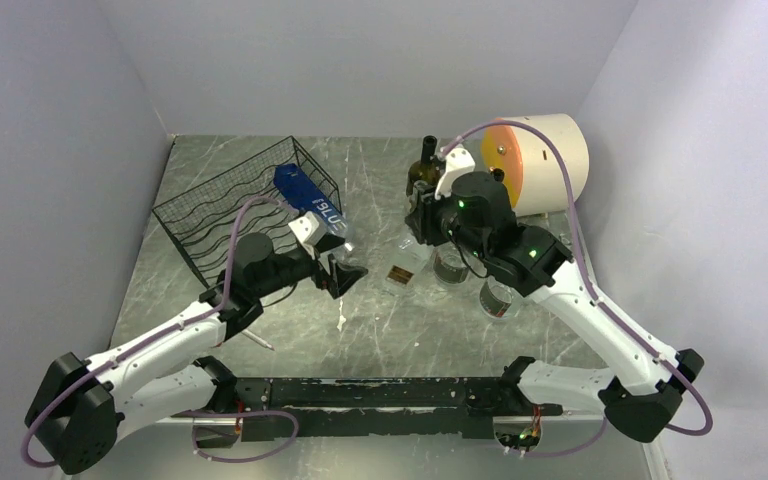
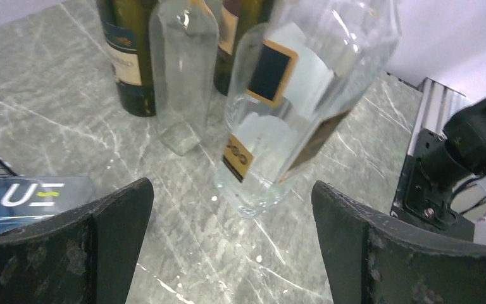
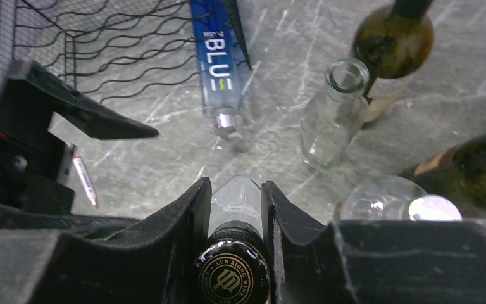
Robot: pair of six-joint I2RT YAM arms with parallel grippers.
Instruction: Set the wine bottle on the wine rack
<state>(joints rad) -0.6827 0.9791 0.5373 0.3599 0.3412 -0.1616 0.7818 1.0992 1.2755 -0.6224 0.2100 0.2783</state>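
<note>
The black wire wine rack (image 1: 230,210) stands at the back left and also shows in the right wrist view (image 3: 101,50). A blue bottle (image 1: 310,198) lies at its right end. My right gripper (image 1: 426,222) is shut on the neck of a clear wine bottle (image 3: 235,196) with a black cap. The bottle (image 2: 291,95) hangs tilted, its base low over the table. My left gripper (image 1: 346,272) is open and empty, just left of the bottle's base. In its own view (image 2: 231,234) the base sits ahead of the jaws, not between them.
A dark green bottle (image 1: 423,165) and clear glass bottles (image 1: 497,298) stand around the right gripper. A cream drum with an orange face (image 1: 540,160) sits at the back right. A pen (image 1: 257,341) lies near the left arm. Walls close in on three sides.
</note>
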